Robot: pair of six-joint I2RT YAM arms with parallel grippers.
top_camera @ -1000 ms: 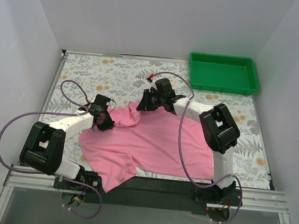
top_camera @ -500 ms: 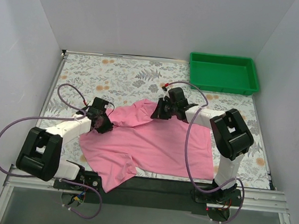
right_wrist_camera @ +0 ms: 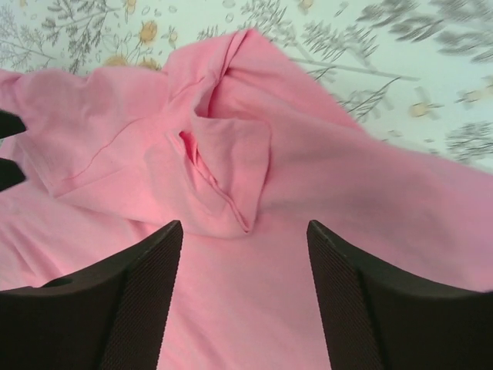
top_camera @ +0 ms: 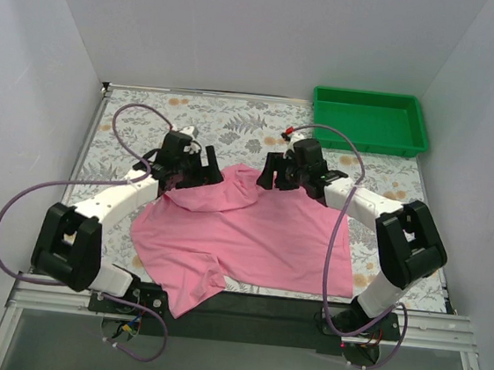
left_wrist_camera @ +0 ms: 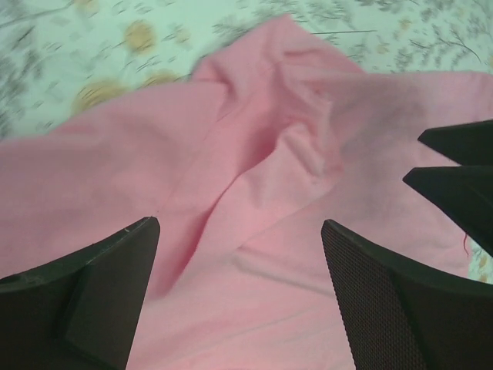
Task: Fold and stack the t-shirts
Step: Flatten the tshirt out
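A plain pink t-shirt (top_camera: 250,238) lies spread over the middle of the table, its far edge bunched into a loose folded ridge (top_camera: 234,184). My left gripper (top_camera: 204,176) hovers at the ridge's left end and my right gripper (top_camera: 268,177) at its right end, facing each other. In the left wrist view the left gripper (left_wrist_camera: 240,231) is open above rumpled t-shirt cloth (left_wrist_camera: 254,146), nothing between its fingers. In the right wrist view the right gripper (right_wrist_camera: 245,231) is open too, over a folded flap of the t-shirt (right_wrist_camera: 223,169).
A green plastic tray (top_camera: 370,120) stands at the far right corner of the floral-patterned table (top_camera: 148,122). White walls close in the left, back and right. A corner of the shirt (top_camera: 184,295) hangs over the near edge by the arm bases.
Both grippers have opened and let go of the shirt's far edge after the right one drew it to the right. The cloth has settled into a bunched ridge between them.
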